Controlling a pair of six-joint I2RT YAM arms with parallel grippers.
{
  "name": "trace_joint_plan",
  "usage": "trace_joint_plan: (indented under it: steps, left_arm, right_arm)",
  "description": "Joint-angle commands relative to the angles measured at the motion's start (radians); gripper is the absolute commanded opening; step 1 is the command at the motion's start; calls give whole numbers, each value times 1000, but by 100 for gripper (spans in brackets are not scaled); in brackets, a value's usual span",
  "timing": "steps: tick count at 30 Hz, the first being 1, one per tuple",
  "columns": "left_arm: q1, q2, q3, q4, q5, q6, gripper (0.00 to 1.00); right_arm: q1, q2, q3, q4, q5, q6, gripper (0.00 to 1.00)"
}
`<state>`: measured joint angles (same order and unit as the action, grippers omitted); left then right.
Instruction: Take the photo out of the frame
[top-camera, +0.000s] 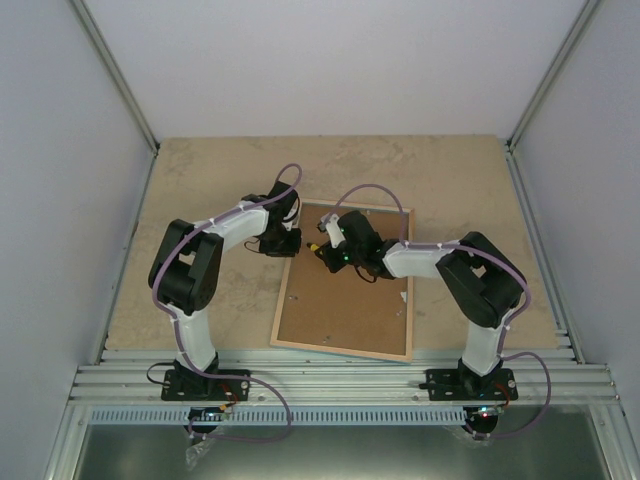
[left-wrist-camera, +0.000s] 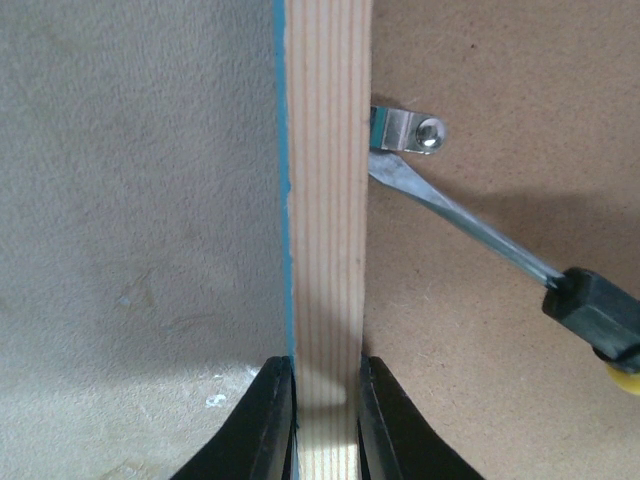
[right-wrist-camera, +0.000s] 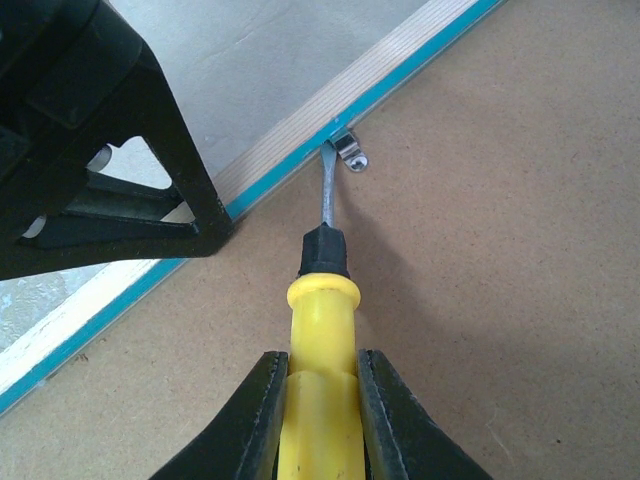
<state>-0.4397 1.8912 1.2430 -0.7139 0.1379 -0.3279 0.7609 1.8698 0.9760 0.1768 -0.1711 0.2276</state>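
Note:
The frame (top-camera: 345, 310) lies face down on the table, brown fibreboard back up, with a light wood rim and a thin turquoise edge. The photo is hidden under the backing. My left gripper (left-wrist-camera: 326, 400) is shut on the frame's wood rim (left-wrist-camera: 328, 200) at its left side. My right gripper (right-wrist-camera: 322, 400) is shut on a yellow-handled screwdriver (right-wrist-camera: 320, 330). Its metal blade tip sits at a small metal retaining clip (right-wrist-camera: 350, 155) on the backing by the rim. The same clip (left-wrist-camera: 405, 130) and blade (left-wrist-camera: 450, 215) show in the left wrist view.
The beige table top (top-camera: 220, 170) surrounds the frame. Grey walls (top-camera: 320, 60) close in the back and sides. A metal rail (top-camera: 340, 375) runs along the near edge by the arm bases. My left gripper's black body (right-wrist-camera: 90, 140) sits close to the screwdriver.

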Motion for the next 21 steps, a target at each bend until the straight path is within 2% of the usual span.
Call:
trace_joint_plan:
  steps: [1,11,21]
  left_arm:
    - [-7,-9,-19,-15,47,23,0]
    - [-7,-12,-20,-15,41,19,0]
    - [-7,-8,-21,-14,38,18,0]
  right_arm:
    - [2,22,11,24,61,23,1]
    - [-22,-1,-21,33,160,86,0]
    - [-60,-18,-45,50,136,130,1]
